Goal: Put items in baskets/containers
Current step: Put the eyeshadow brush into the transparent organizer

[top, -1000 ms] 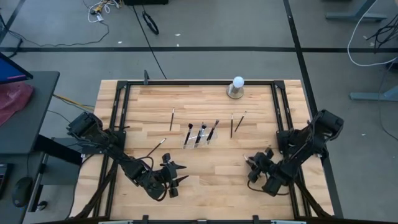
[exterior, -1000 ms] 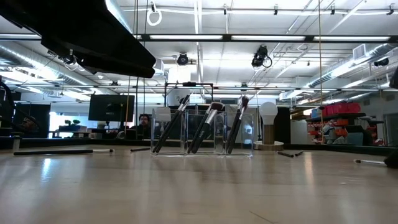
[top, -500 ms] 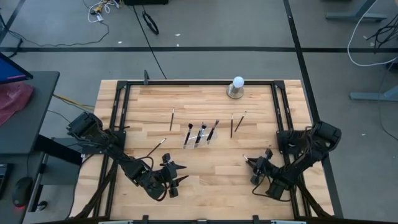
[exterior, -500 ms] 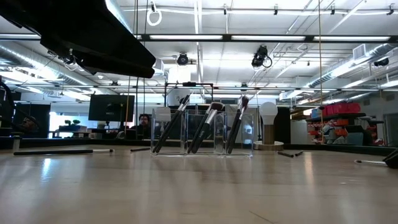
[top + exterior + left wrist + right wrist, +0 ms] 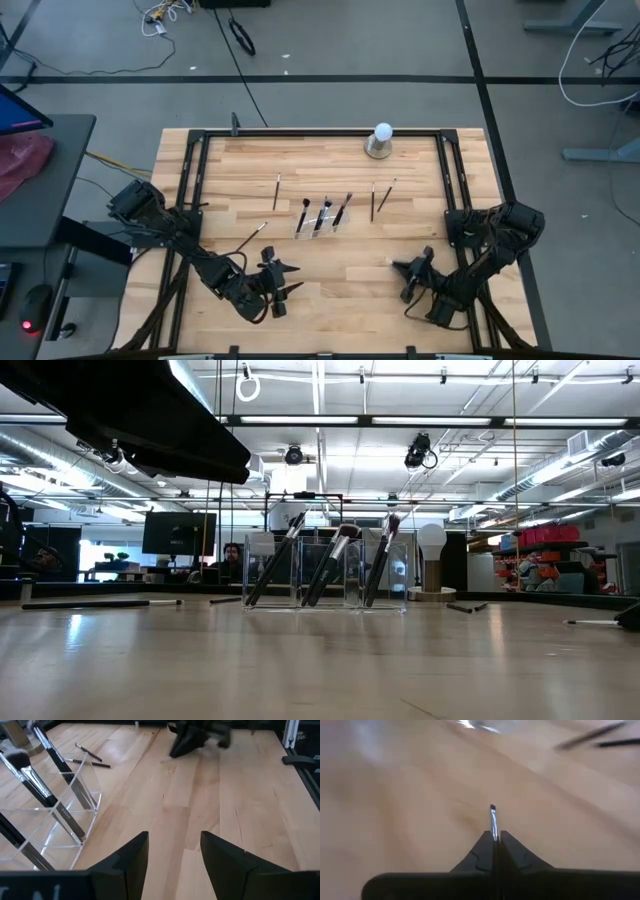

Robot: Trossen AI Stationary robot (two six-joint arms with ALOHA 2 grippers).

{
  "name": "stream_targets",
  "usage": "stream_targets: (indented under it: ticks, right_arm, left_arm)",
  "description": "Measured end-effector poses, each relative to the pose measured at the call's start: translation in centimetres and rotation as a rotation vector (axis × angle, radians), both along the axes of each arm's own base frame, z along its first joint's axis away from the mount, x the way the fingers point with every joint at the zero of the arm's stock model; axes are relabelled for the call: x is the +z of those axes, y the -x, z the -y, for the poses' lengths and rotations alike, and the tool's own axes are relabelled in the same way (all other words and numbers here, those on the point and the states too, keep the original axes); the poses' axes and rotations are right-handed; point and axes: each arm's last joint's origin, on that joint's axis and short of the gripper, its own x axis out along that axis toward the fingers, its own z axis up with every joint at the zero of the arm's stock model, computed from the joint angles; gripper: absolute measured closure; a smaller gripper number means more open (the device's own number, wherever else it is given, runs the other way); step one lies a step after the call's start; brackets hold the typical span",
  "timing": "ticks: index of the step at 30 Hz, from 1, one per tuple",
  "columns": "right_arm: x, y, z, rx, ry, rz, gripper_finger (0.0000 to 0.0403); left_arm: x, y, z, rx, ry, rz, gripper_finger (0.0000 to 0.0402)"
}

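Observation:
The clear plastic holder (image 5: 320, 219) stands mid-table with three brushes leaning in it, as the low view (image 5: 325, 570) also shows. Loose brushes lie flat on the table: one (image 5: 277, 190) far left of the holder, one (image 5: 250, 237) near left, and two (image 5: 378, 197) to its right. My right gripper (image 5: 402, 268) is near-right of the holder, shut on a thin brush (image 5: 493, 820). My left gripper (image 5: 292, 278) waits open at the near left; its fingers (image 5: 172, 855) point along the table toward the right gripper. My right gripper pinches a thin brush between its two shut fingers (image 5: 485, 847), just behind the silvery ferrule (image 5: 493, 829). The brush lies along the fingers, and its dark tip (image 5: 492, 807) sticks out ahead of them. In the low view the brush (image 5: 598, 622) lies level, close over the table.
A white ball on a grey base (image 5: 381, 141) stands at the far edge, beyond the holder. A black frame (image 5: 300, 133) runs around the table. Bare wood lies between the two grippers, near the holder. A person sits in the room behind (image 5: 231, 555).
My right gripper has moved a little toward the table's near edge, closing on the thin brush, and its arm has drawn back with it. The holder and the loose brushes have stayed where they were.

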Motion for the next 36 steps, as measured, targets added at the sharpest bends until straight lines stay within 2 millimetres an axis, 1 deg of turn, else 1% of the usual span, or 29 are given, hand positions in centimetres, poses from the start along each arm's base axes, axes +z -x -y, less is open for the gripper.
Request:
stream_targets:
  ticks: [2, 5, 6, 8, 11, 14, 16, 18, 22, 26, 31, 36]
  right_arm:
    - [1.2, -1.2, -1.1, -0.001, -0.046, 0.086, 0.0396]
    - [1.9, -2.9, -1.7, 0.034, 0.023, 0.107, 0.0396]
    - [2.2, -3.7, -2.2, 0.052, 0.030, 0.128, 0.0396]
    - [3.4, -5.4, -3.4, 0.085, 0.030, 0.186, 0.0397]
    - [4.7, -7.5, -4.2, 0.163, 0.104, 0.224, 0.0397]
    - [7.2, -9.6, -4.9, 0.294, 0.143, 0.296, 0.0397]
    - [8.6, -10.7, -5.0, 0.429, 0.155, 0.359, 0.0396]
    - [10.0, -11.6, -4.8, 0.556, 0.155, 0.459, 0.0394]
    - [11.5, -12.7, -4.0, 0.682, 0.191, 0.593, 0.0394]
    - [12.1, -13.5, -3.2, 0.734, 0.210, 0.651, 0.0394]
    - [12.3, -14.0, -2.6, 0.784, 0.200, 0.689, 0.0394]
    - [13.1, -14.6, -2.8, 0.838, 0.201, 0.723, 0.0394]
  left_arm:
    - [0.1, -0.1, 0.0, -0.013, -0.023, 0.001, 0.0216]
    - [0.3, -0.2, 0.1, -0.041, -0.063, 0.009, 0.0216]
    - [0.4, -0.2, 0.2, -0.052, -0.082, 0.013, 0.0216]
    - [0.7, -0.4, 0.3, -0.079, -0.119, 0.026, 0.0216]
    - [1.0, -0.6, 0.4, -0.152, -0.167, 0.031, 0.0216]
    - [1.3, -1.1, 0.5, -0.254, -0.183, 0.042, 0.0216]
    - [1.7, -1.4, 0.5, -0.313, -0.188, 0.067, 0.0216]
    - [2.2, -1.8, 0.5, -0.363, -0.188, 0.116, 0.0216]
    - [3.6, -2.3, 0.6, -0.443, -0.213, 0.242, 0.0216]
    - [4.8, -2.6, 0.6, -0.487, -0.234, 0.358, 0.0216]
    - [5.3, -2.8, 0.3, -0.485, -0.237, 0.412, 0.0216]
    - [5.6, -3.4, 0.2, -0.511, -0.225, 0.484, 0.0216]
